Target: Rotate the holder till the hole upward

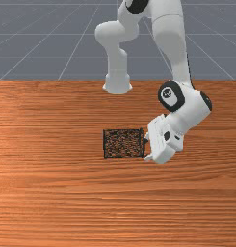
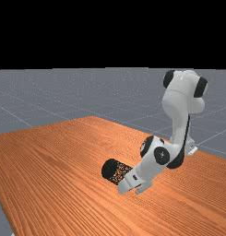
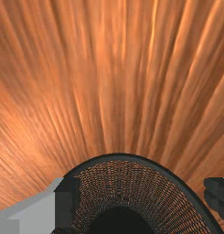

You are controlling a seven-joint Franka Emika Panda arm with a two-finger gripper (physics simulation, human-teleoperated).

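Have the gripper low over the table, tilted, right by the open end of the holder. Have the fingers standing well apart, open, with nothing gripped. In the wrist view, see the holder's dark round rim between them, partly covered by one finger; cannot tell whether actually touching. Look past the rim into the mesh tube and down to the black bottom.

See the holder lying on its side on the table, with its hole turned sideways toward the gripper, at the holder's end on the front view's right. In the far view, find its closed end toward the far view's left, well in from the table's far corner, and between the edge by the arm's base and the edge opposite.

Reach over from that base, set at the table's far edge in the front view, with the arm bent out toward the front view's right and down to the gripper. Beyond that far edge, see grey floor crossed by pale lines.
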